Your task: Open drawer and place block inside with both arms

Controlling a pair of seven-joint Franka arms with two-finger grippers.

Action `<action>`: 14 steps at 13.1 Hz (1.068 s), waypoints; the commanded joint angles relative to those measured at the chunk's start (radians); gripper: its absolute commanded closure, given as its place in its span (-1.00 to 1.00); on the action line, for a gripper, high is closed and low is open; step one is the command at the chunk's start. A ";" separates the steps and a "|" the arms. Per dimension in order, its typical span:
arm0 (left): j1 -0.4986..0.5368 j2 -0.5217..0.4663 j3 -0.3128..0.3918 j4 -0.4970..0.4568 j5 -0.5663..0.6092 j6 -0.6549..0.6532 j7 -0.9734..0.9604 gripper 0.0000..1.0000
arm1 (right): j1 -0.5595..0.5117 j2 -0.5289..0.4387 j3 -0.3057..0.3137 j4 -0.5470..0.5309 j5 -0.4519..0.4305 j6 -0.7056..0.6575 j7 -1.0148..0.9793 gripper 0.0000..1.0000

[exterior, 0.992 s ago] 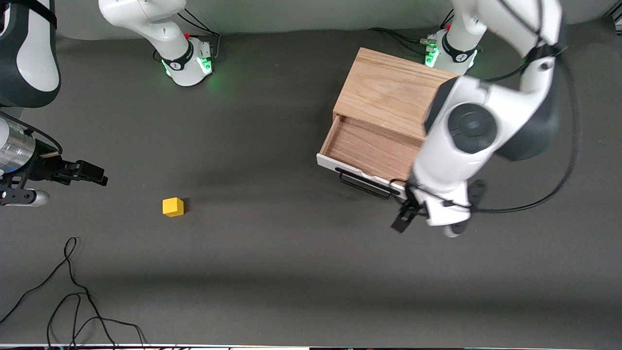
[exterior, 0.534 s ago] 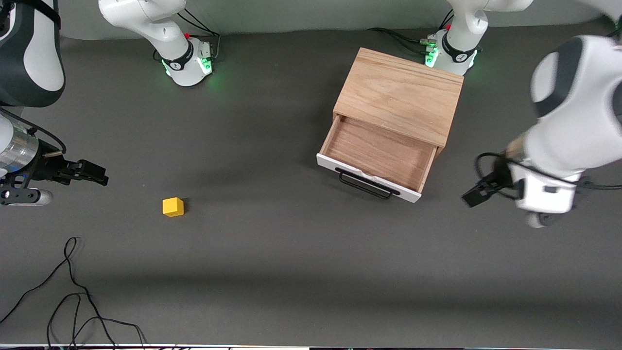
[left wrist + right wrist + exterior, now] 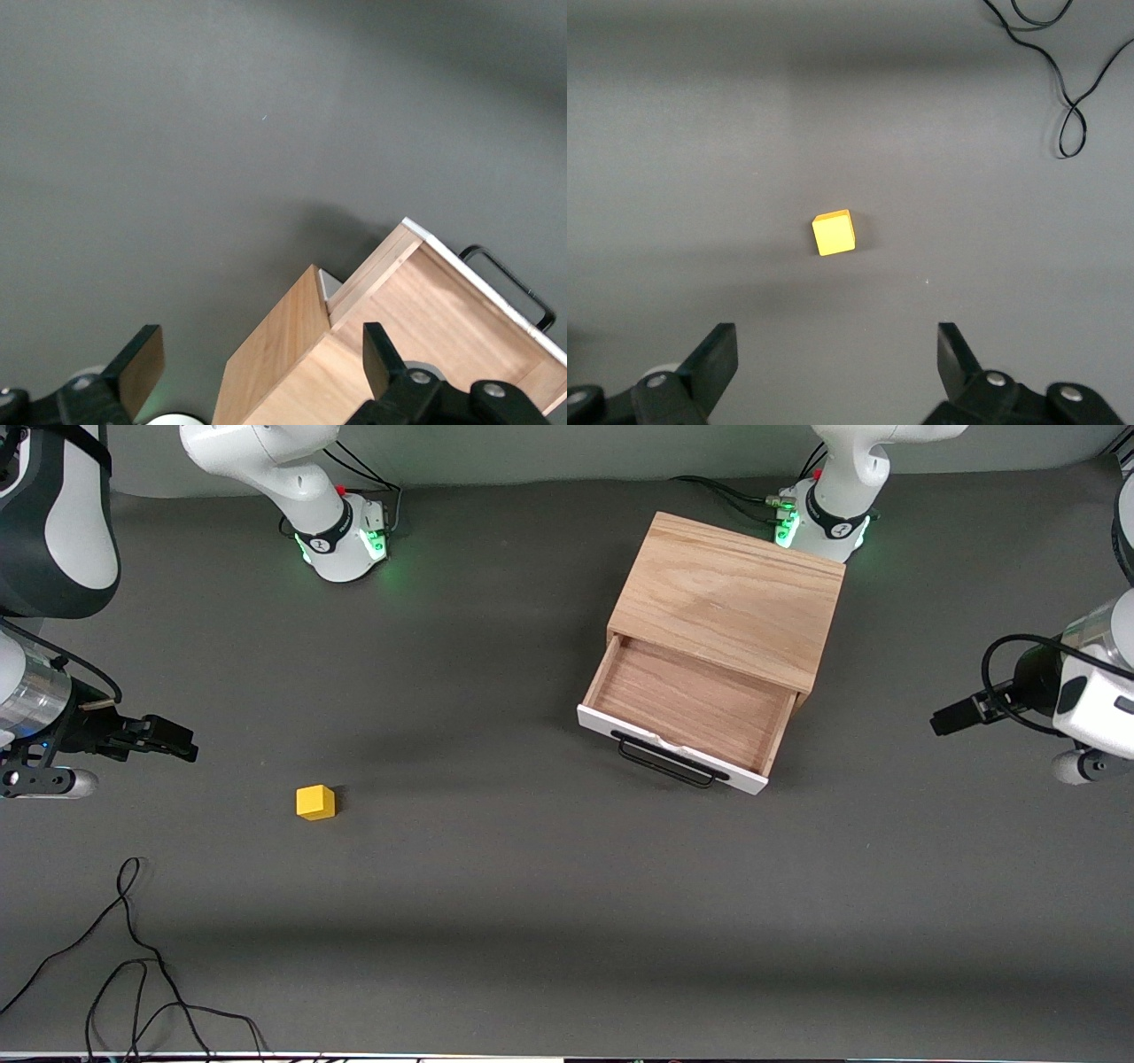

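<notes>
The drawer (image 3: 687,722) stands pulled out of its light-wood box (image 3: 731,598), its wood-grain inside bare and its black wire handle (image 3: 669,762) facing the front camera. The yellow block (image 3: 315,802) sits on the grey table (image 3: 496,886), well apart from the drawer, toward the right arm's end. The right gripper (image 3: 837,372) hangs above the table near the block, fingers (image 3: 713,363) spread wide, holding nothing. The left gripper (image 3: 257,376) hovers beside the box at the left arm's end, fingers (image 3: 142,367) apart and empty. A loose black cable (image 3: 133,957) lies near the table's front edge.

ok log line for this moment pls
drawer: white-fronted wooden drawer open, empty | block: small yellow cube on table | left gripper: open, beside box | right gripper: open, near cube
</notes>
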 commanded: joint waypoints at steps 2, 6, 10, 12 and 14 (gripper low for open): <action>0.005 -0.164 -0.002 -0.203 0.009 0.084 0.148 -1.00 | 0.007 -0.007 -0.003 -0.012 -0.017 -0.007 -0.017 -1.00; 0.005 -0.165 -0.004 -0.197 0.012 0.113 0.325 -1.00 | 0.007 -0.007 -0.002 -0.012 -0.063 -0.004 -0.021 -1.00; 0.002 -0.146 -0.005 -0.182 0.015 0.118 0.341 -1.00 | 0.008 0.000 0.001 -0.057 -0.063 0.047 -0.024 -1.00; 0.002 -0.136 -0.005 -0.174 0.015 0.106 0.343 -1.00 | 0.025 -0.001 0.001 -0.116 -0.063 0.114 -0.047 -1.00; -0.001 -0.133 -0.005 -0.174 0.015 0.110 0.343 -1.00 | 0.041 0.002 0.000 -0.162 -0.061 0.185 -0.044 -1.00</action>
